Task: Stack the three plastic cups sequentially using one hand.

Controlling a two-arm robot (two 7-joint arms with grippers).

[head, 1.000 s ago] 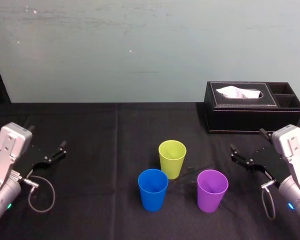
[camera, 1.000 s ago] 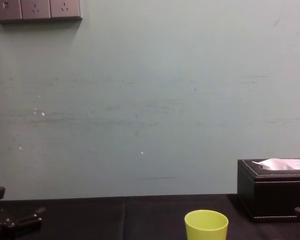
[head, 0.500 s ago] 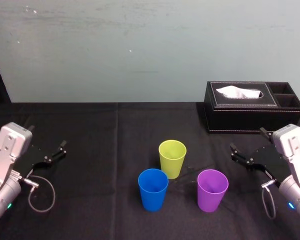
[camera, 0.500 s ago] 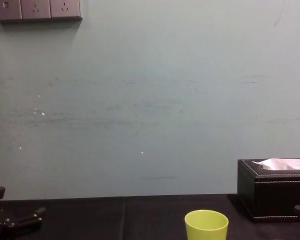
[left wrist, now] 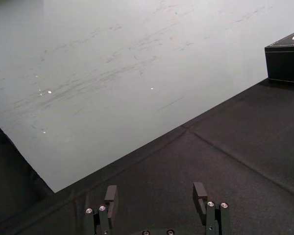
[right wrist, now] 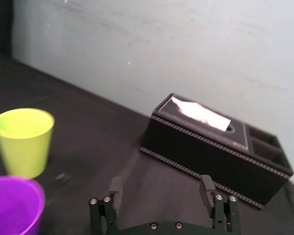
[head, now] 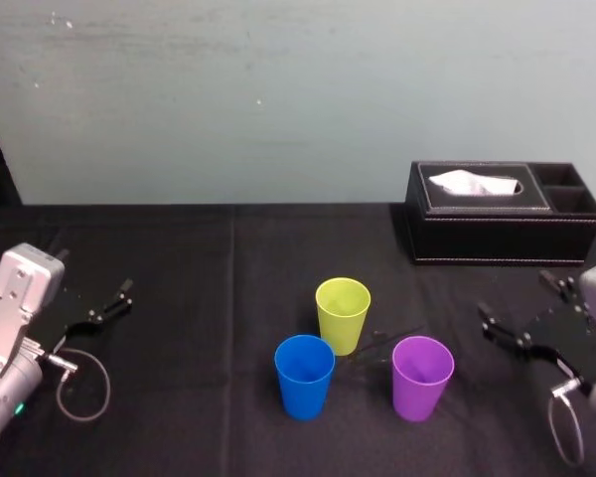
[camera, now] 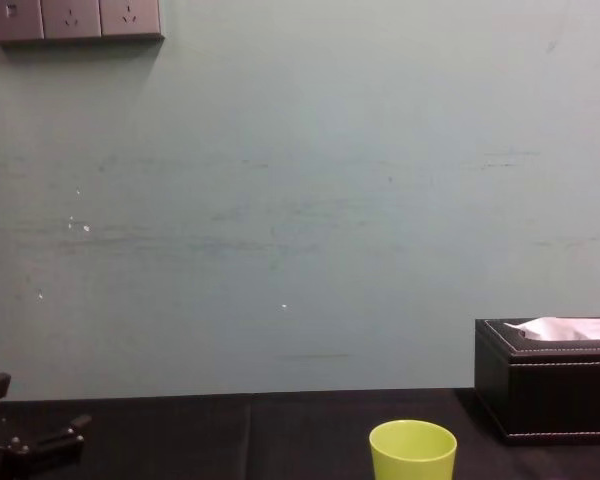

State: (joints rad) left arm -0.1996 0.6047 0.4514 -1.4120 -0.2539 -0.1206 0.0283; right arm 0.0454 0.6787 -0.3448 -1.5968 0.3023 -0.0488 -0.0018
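The left gripper (head: 114,301) was seen parked at the left of the black table (head: 209,298), its fingers spread wide with nothing between them. In the middle, the blue cup (head: 304,376), the lime-yellow cup (head: 342,314) and the purple cup (head: 422,378) were placed upright, near but apart. The right gripper (head: 521,308) was held to the right of the purple cup, also wide and empty, in front of the tissue box (head: 497,214).

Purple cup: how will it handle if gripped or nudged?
The purple cup looks like empty, smooth plastic, so probably light and a bit slippery. It stands upright on its narrower base, so a push near the rim would likely tip it. The open right gripper is to its right.
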